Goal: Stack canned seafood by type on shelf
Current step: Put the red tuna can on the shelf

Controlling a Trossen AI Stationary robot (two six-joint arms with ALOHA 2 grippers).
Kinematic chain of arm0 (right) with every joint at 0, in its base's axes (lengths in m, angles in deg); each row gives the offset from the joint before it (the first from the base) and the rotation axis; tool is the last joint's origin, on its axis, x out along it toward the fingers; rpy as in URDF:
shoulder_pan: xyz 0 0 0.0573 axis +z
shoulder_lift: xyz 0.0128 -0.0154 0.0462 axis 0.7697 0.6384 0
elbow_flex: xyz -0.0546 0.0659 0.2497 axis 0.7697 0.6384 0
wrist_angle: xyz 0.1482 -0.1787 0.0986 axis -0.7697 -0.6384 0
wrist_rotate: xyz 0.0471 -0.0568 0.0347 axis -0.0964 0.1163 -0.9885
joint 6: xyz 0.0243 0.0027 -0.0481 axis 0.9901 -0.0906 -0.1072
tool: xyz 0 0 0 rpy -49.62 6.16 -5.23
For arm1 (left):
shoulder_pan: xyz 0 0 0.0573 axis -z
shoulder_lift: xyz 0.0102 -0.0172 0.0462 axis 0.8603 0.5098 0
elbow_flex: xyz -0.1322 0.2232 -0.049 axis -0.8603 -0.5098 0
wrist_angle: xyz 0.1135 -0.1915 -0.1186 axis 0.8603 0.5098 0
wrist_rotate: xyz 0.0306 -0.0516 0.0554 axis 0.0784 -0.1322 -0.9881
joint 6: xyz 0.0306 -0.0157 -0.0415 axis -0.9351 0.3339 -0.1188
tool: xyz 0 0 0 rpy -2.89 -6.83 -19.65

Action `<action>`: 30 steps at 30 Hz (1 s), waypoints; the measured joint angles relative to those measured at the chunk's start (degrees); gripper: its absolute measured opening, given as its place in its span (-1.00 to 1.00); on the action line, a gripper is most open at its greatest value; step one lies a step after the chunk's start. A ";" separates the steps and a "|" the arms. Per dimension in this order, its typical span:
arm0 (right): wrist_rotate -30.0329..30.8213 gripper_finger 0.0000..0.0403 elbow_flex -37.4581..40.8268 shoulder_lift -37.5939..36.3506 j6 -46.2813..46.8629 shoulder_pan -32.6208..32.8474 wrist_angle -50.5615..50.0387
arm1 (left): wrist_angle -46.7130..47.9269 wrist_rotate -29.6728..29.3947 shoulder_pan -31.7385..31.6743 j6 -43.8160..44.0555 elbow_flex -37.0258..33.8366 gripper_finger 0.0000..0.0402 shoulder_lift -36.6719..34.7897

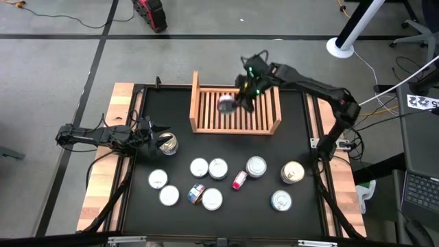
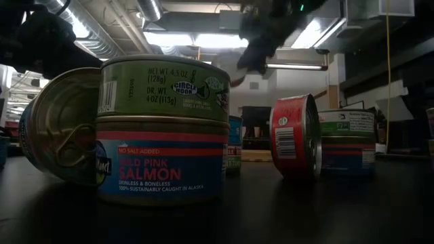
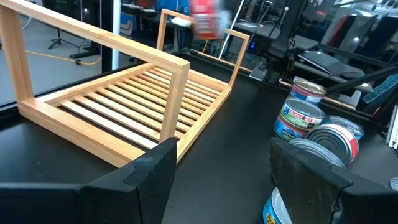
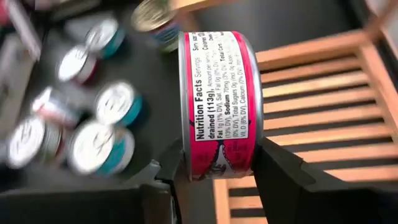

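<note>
While pinched edgewise, pink-labelled tin [image 4: 217, 102] shows nutrition facts.

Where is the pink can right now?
The pink can is held in the right gripper, up over the wooden shelf at the table's far side, away from the other cans.

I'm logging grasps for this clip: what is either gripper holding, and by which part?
The right gripper holds a pink-labelled tin above the shelf, fingers pinching its two flat faces. The left gripper is open and holds nothing.
</note>
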 joint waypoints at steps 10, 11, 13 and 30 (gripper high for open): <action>-7.59 -0.31 0.01 13.14 13.35 -8.14 12.17 | 0.00 -0.15 -0.02 -2.17 0.00 0.24 0.02; -8.13 -0.31 0.02 14.24 14.54 -8.23 13.55 | 0.00 -0.21 0.00 -2.33 0.00 0.24 0.02; -9.61 -0.31 0.03 16.14 16.63 -8.65 16.39 | 0.01 -0.25 -0.01 -2.40 -0.01 0.24 0.02; -8.76 -0.31 0.04 25.57 41.20 -8.44 30.60 | 0.00 -0.42 -0.02 -3.19 0.00 0.24 0.02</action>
